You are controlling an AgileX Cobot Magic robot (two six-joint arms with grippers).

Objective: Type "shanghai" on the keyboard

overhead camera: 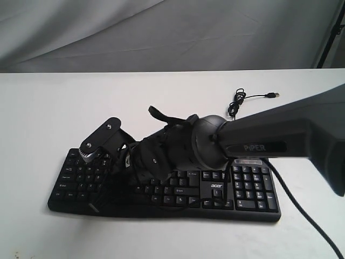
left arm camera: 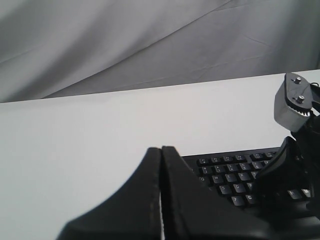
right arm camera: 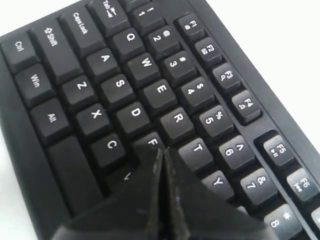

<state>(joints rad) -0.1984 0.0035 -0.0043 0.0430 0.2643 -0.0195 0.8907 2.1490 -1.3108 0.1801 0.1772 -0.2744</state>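
Observation:
The black acer keyboard (overhead camera: 245, 190) lies across the white table, and its letter keys fill the right wrist view (right arm camera: 120, 82). My right arm (overhead camera: 253, 141) reaches over from the right, covering the keyboard's middle. The right gripper (right arm camera: 161, 151) is shut with nothing in it. Its tip is low over the home row just past the F key (right arm camera: 151, 142), and it hides the key beneath it. The left gripper (left arm camera: 161, 149) is also shut and empty, raised over bare table beside the keyboard's left end (left arm camera: 227, 175). I cannot make it out in the exterior view.
The keyboard's thin USB cable (overhead camera: 253, 97) lies coiled behind the number pad, plug pointing right. Another black cable (overhead camera: 302, 210) trails over the table at the front right. A grey cloth backdrop (overhead camera: 161, 32) hangs behind the table's far edge.

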